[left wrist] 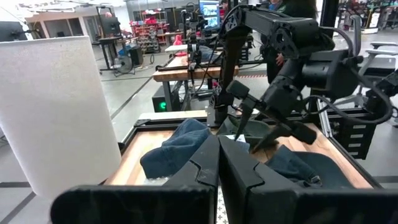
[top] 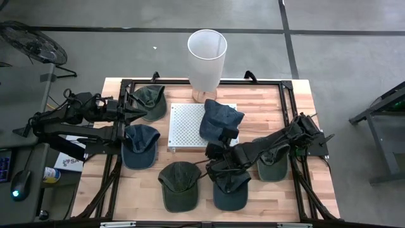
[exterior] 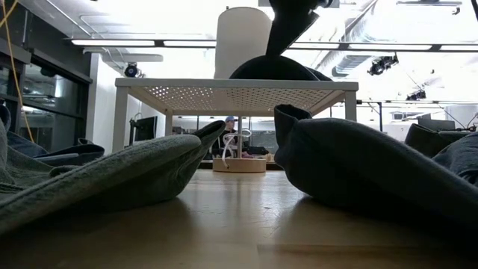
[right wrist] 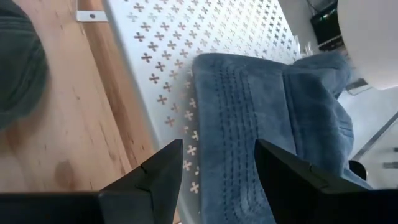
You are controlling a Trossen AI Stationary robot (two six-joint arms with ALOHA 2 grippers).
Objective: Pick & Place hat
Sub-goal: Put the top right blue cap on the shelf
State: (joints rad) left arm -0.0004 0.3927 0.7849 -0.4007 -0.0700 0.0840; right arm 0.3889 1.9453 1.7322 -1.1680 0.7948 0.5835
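On the wooden desk (top: 278, 111) seen from above, the right gripper (top: 218, 151) reaches toward the white perforated metal platform (top: 183, 126), where the blue denim hat (top: 220, 119) lies. In its wrist view, the jaws stand apart, empty, above the brim. The left gripper (left wrist: 217, 155) waits, jaws closed.

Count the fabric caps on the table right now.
6: blue denim cap on the white perforated platform; green cap far left; blue cap mid left; green cap and blue cap near edge; green cap right, partly hidden.
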